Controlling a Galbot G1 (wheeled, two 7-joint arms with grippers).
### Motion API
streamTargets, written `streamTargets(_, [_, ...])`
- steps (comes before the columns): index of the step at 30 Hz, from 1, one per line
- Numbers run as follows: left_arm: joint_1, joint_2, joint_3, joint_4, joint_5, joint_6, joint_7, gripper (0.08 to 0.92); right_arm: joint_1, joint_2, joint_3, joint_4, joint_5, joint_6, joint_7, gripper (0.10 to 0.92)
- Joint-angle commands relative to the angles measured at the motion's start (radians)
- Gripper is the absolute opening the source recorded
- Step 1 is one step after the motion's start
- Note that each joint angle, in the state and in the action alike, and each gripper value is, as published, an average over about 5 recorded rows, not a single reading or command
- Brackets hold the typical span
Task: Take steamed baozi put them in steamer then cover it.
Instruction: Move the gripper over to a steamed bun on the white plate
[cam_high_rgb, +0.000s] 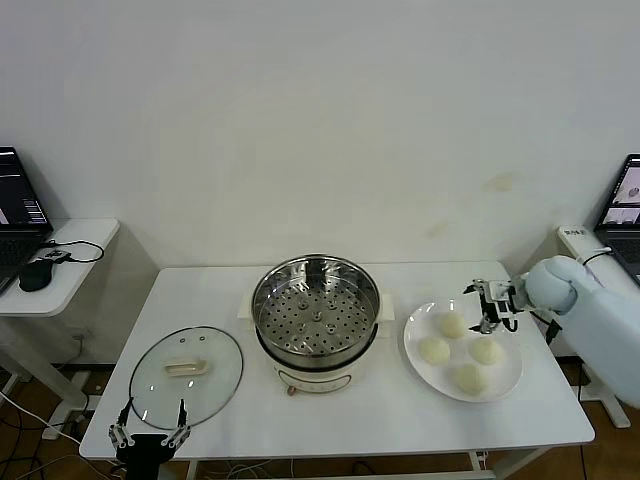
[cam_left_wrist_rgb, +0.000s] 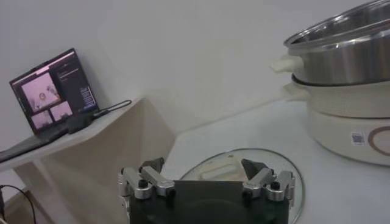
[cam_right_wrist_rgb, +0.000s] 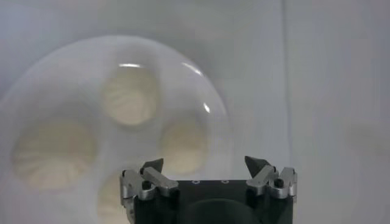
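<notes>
We see the steamer (cam_high_rgb: 316, 310) uncovered at the middle of the table (cam_high_rgb: 520, 420). To its right, four steamed baozi (cam_high_rgb: 453, 324) lie on a white plate (cam_high_rgb: 420, 365), and our right pincer (cam_high_rgb: 487, 308) hangs over them, wide open and empty. To the steamer's left lies the cover (cam_high_rgb: 186, 376); just beside it our left pincer (cam_high_rgb: 150, 436) waits, also open and empty.

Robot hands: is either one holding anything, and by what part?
Nothing is held. The right hand hovers open over the plate of baozi; the left hand is open near the cover.
</notes>
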Motion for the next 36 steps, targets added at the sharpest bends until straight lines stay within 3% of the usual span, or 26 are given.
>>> streamTargets(1, [0.0, 0.001, -0.004, 0.0, 0.005, 0.005, -0.005, 0.823, 0.088, 0.109, -0.115, -0.162, -0.017, -0.007, -0.04, 0.823])
streamTargets(18, [-0.009, 0.001, -0.006, 0.015, -0.001, 0.002, -0.006, 0.823, 0.069, 0.2, -0.084, -0.282, -0.079, 0.0, -0.021, 0.809])
streamTargets(29, [-0.008, -0.001, -0.003, 0.013, -0.001, 0.001, -0.01, 0.823, 0.066, 0.21, -0.08, -0.298, -0.091, -0.003, -0.021, 0.642])
streamTargets(36, [-0.002, -0.003, -0.004, 0.009, -0.003, -0.001, -0.015, 0.823, 0.078, 0.184, -0.097, -0.259, -0.069, -0.003, -0.035, 0.585])
